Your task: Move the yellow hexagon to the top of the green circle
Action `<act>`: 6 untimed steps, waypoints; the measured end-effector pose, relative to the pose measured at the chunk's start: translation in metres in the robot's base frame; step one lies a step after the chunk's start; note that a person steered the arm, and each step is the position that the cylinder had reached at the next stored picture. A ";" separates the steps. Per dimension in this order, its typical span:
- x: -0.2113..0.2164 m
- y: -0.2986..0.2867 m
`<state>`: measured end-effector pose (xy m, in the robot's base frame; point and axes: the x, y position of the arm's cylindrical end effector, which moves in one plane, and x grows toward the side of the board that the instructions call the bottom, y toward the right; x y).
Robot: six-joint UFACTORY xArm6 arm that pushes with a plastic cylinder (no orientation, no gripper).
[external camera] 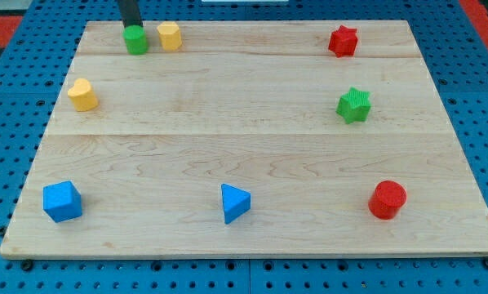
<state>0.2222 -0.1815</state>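
Observation:
The yellow hexagon (170,36) sits near the board's top edge at the view's upper left. The green circle (135,39) stands just to its left, a small gap apart. My rod comes down from the view's top, and my tip (132,27) is right behind the green circle, at its top edge, apparently touching it. The tip is to the left of the yellow hexagon.
A yellow heart (82,95) lies at the left. A blue cube (62,201) and a blue triangle (234,203) lie near the bottom. A red star (343,41), a green star (354,104) and a red circle (388,199) lie at the right. The wooden board (252,155) rests on blue pegboard.

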 end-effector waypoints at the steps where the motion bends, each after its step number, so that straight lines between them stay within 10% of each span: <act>1: 0.028 0.015; 4: 0.066 0.184; 6: 0.000 0.121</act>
